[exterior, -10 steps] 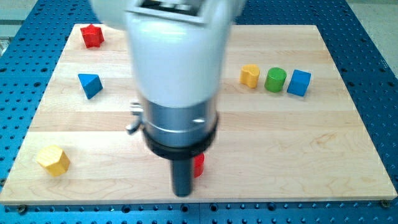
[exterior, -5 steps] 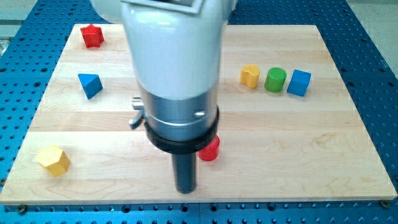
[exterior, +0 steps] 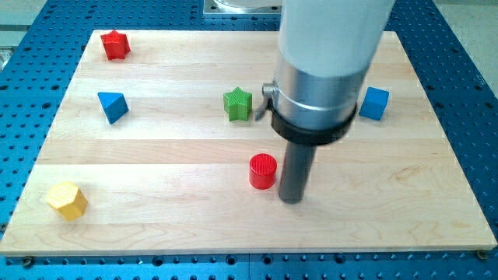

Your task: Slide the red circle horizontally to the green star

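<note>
The red circle point(exterior: 263, 171) sits on the wooden board below the middle. The green star point(exterior: 237, 103) sits above it and slightly to the view's left, apart from it. My tip point(exterior: 291, 198) rests on the board just to the view's right of the red circle, close beside it; whether they touch I cannot tell. The arm's body hides the board above the tip.
A red star point(exterior: 115, 44) is at the top left, a blue triangle point(exterior: 113, 106) below it, a yellow hexagon point(exterior: 67, 200) at the bottom left. A blue cube point(exterior: 375, 103) shows at the right, beside the arm. The board's bottom edge point(exterior: 249, 250) is near.
The arm has swung from the view's left to the right of the red circle. The green star has come into view; the yellow and green blocks at the right are now hidden.
</note>
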You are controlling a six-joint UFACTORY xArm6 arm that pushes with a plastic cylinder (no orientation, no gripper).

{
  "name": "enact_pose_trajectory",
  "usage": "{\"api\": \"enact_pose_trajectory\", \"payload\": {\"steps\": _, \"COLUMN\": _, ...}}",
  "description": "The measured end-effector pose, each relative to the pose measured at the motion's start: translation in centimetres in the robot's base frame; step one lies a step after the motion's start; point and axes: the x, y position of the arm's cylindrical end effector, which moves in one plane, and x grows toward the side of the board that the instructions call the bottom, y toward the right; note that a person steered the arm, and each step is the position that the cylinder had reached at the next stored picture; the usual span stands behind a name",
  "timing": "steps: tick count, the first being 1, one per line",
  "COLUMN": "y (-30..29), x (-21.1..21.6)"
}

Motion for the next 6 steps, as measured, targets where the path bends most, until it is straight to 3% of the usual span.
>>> {"api": "enact_pose_trajectory", "payload": {"steps": 1, "y": -5.4, "x": -2.3}}
{"api": "enact_pose_trajectory", "payload": {"steps": 2, "y": -6.3, "x": -2.5}}
{"api": "enact_pose_trajectory", "payload": {"steps": 4, "y": -5.4, "x": -10.1}}
{"api": "enact_pose_trajectory", "payload": {"steps": 5, "y": -4.5, "x": -8.4}}
{"api": "enact_pose_trajectory", "payload": {"steps": 6, "y": -0.6, "x": -3.4}}
